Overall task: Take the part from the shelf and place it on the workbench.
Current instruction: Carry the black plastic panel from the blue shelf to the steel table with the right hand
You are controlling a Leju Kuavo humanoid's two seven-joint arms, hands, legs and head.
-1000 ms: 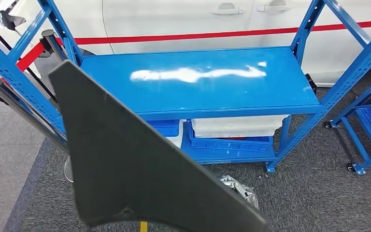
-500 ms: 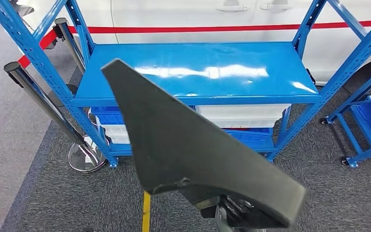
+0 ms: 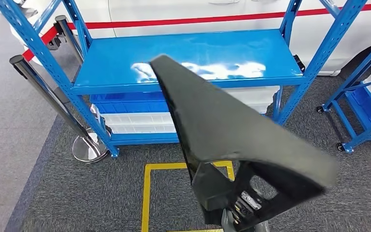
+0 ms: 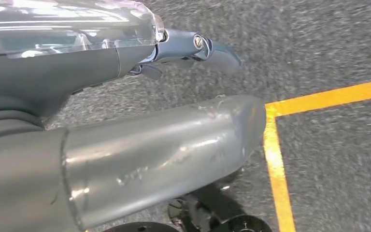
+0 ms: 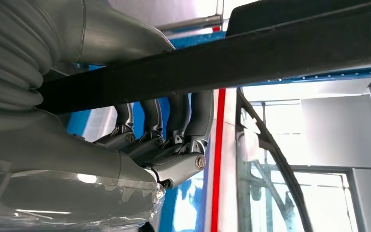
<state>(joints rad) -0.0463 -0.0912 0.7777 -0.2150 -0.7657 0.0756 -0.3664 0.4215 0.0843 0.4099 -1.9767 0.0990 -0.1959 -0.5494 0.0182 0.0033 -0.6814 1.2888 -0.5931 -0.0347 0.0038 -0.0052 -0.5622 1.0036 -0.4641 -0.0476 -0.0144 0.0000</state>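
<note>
1. While carrying the part toward a set-down, facing the blue rack (image 3: 125,63), with its bare top deck lying ahead of and beyond the right hand. Not telling from these views whether this rack is the workbench.
2. Holding the part (image 3: 222,121), a dark wedge-shaped panel, up and forward of the right hand. Running its long axis away from the hand toward the rack, with the narrow tip still short of the deck's front edge and the broad ribbed end sitting down at the grip.
3. Standing over the yellow floor marking (image 3: 146,193), below the right hand and short of the rack's feet.
4. Clamping the right hand (image 5: 164,140) on the part's edge, with the dark fingers (image 5: 193,121) curling up against one face and the thumb (image 5: 116,38) pressing the opposite one. Being the nearer hand to the deck, and likely next carrying the panel away from it to the right.
5. Hanging the left hand (image 4: 164,145) low over the carpet, well apart from the part, fingers spread and gripping nothing.
</note>
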